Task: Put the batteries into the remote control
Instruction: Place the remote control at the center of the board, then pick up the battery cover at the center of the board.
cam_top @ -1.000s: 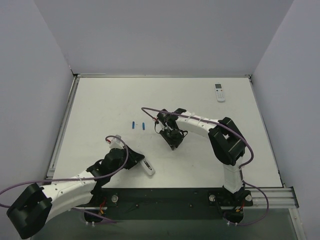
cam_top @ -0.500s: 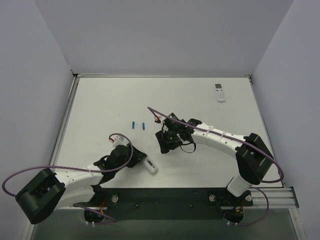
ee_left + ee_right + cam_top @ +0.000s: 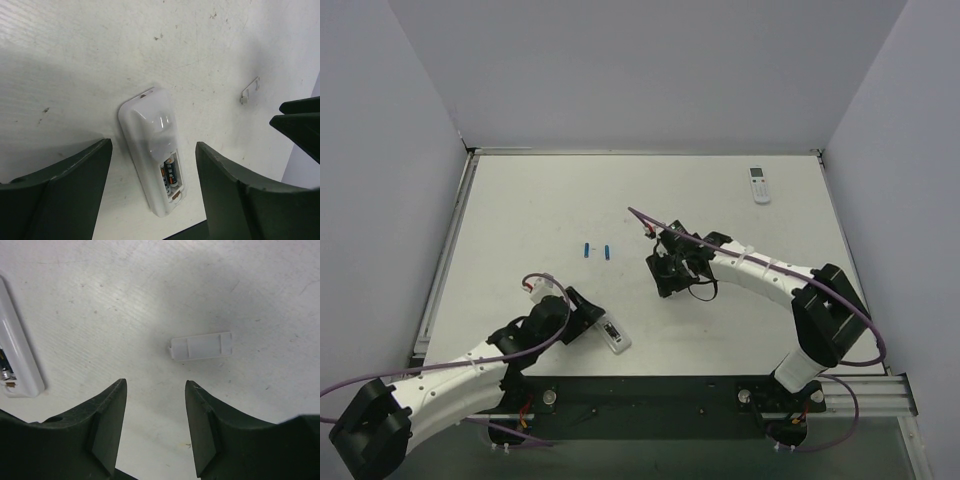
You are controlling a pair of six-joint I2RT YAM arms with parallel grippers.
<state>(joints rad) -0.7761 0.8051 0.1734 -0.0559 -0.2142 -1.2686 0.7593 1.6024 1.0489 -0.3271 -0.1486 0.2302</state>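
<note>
Top external shows us the white tabletop (image 3: 520, 200), with both arms reaching onto it from the near edge. We see the left arm (image 3: 450, 378) lying low along the front, its dark head angled toward the remote control (image 3: 614, 336), which lies flat near the front edge, left of centre. The right arm (image 3: 760, 275) bends in toward the middle of the tabletop, and its head points down at the surface, apart from the remote control. A second, rounder white remote (image 3: 758, 184) rests far back on the right.

From the left wrist we find the remote control lying back-up between the left jaws, which stand wide. Each dark finger (image 3: 75, 175) has a strip of tabletop between it and the white casing, so nothing is gripped. The battery compartment is uncovered at the end nearer the camera, and two dark cells (image 3: 170, 176) with orange markings lie side by side inside.

From the right wrist we see the right jaws partly parted and empty. Beyond their tips the small white battery cover (image 3: 201, 346) lies flat on the tabletop, touching neither finger.

The batteries (image 3: 607, 250), two tiny blue cylinders, lie side by side, slightly apart, on the tabletop. They sit farther back than the remote control and left of the right arm's head, and nothing touches them.
</note>
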